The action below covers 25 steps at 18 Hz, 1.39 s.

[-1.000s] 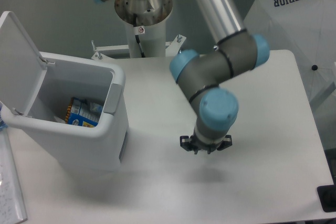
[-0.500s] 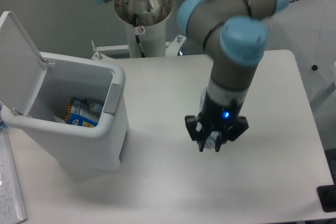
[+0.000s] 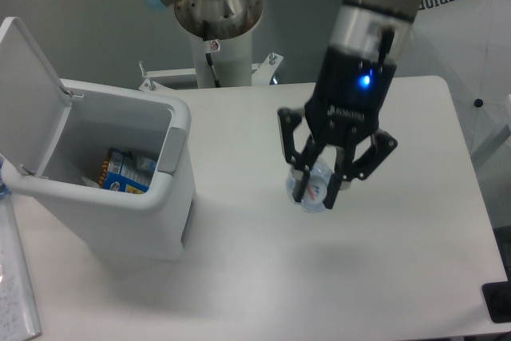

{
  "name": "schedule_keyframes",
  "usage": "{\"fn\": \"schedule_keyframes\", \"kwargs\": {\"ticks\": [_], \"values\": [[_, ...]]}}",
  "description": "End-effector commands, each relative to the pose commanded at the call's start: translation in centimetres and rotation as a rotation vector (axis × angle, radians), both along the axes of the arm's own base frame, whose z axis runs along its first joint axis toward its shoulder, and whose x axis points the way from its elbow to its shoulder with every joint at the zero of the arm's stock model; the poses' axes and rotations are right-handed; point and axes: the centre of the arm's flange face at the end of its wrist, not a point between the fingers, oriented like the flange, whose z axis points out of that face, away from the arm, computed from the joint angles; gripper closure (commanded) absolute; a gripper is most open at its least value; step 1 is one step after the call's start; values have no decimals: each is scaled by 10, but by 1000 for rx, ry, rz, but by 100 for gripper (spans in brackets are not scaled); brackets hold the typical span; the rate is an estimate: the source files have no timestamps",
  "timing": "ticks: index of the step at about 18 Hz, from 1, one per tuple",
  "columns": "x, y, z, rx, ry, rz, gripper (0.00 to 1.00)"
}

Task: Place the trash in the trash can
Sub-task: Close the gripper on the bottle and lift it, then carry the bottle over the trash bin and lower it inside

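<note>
The white trash can (image 3: 177, 197) stands at the left of the table with its lid (image 3: 24, 93) flipped up. A blue snack bag (image 3: 126, 172) lies inside it at the bottom. My gripper (image 3: 318, 195) hangs above the middle of the table, to the right of the can. It is shut on a clear plastic bottle (image 3: 313, 188) with a white cap marked red and blue, held end-on between the fingers and lifted off the table.
The arm's base column (image 3: 215, 21) rises at the back of the table. A white sheet printed "SUPERIOR" (image 3: 463, 21) covers something at the back right. A paper (image 3: 16, 293) lies beside the can at the left edge. A dark object (image 3: 499, 303) sits at the lower right corner.
The gripper has risen from the table with the bottle held in it and now hangs higher, closer to the camera. The trash can and the bag inside have not moved.
</note>
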Motion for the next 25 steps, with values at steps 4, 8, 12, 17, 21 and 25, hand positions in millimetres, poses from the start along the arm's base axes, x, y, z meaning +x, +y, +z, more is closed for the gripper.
{"fn": "schedule_keyframes", "kwargs": {"ticks": [4,8,12,17,21,25], "values": [[27,-2,30,101,-10,-75,93],[65,-10,67,205,-14,-159,93],[109,0,83,247,-18,-244,90],[161,25,67,230,-56,-335,90],[183,25,37,233,-50,-366,87],[193,27,13,212,-79,-380,81]]}}
